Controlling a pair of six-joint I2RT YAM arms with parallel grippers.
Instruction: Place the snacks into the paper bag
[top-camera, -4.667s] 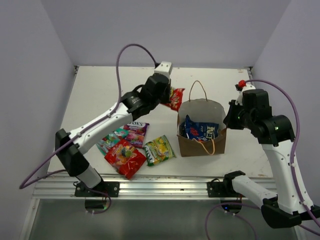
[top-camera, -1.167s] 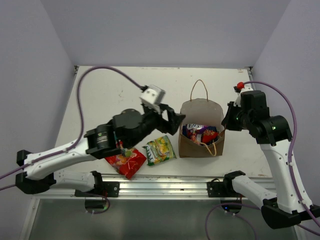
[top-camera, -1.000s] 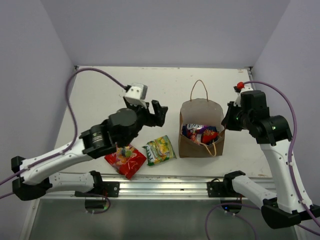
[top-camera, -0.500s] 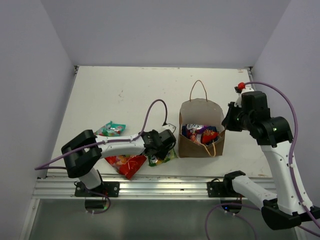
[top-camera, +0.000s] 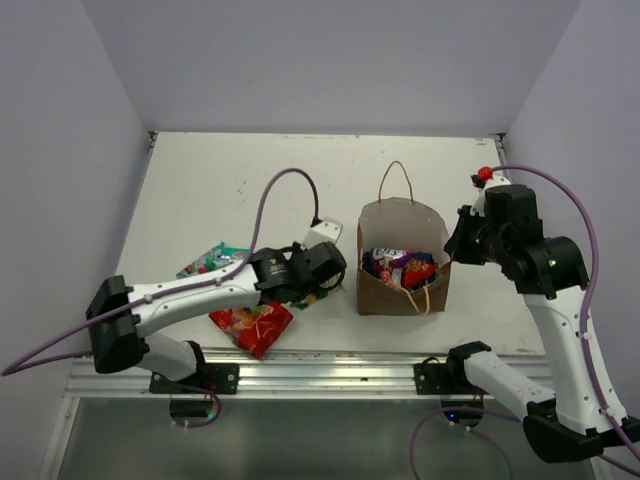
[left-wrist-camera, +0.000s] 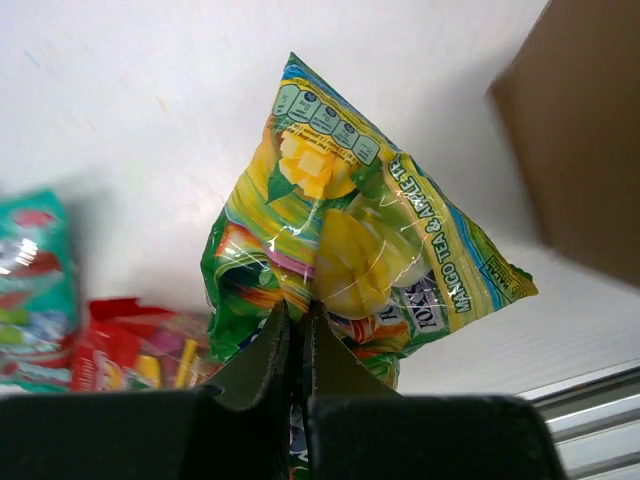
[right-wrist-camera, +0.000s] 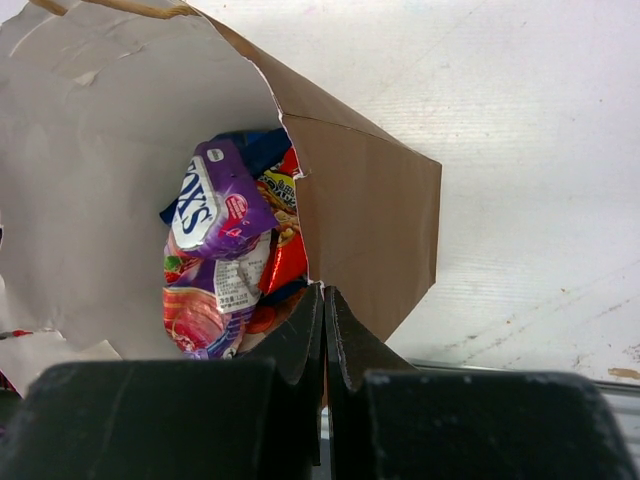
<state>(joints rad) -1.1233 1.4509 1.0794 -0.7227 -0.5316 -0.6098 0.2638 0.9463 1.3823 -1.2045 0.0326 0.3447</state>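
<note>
My left gripper (left-wrist-camera: 298, 312) is shut on the lower edge of a yellow-green snack packet (left-wrist-camera: 350, 230), just left of the paper bag (top-camera: 400, 225). In the top view the gripper (top-camera: 318, 287) covers most of that packet (top-camera: 302, 297). My right gripper (right-wrist-camera: 322, 296) is shut on the bag's right rim (right-wrist-camera: 365, 215) and holds the bag open; in the top view it (top-camera: 451, 246) is at the bag's right side. Inside the bag lie a purple packet (right-wrist-camera: 215, 195), red ones and a dark blue one. A red packet (top-camera: 251, 325) and a teal packet (top-camera: 207, 262) lie on the table.
The bag's loop handles (top-camera: 397, 178) stand up at its far side and hang at its near side. The table's front rail (top-camera: 320, 370) runs just below the red packet. In the left wrist view the bag's brown wall (left-wrist-camera: 590, 130) is close on the right.
The left arm dropped a red packet in the bag, swung back left and came down on the yellow-green packet, which it now grips. The purple packet is now in the bag. The right arm has not moved.
</note>
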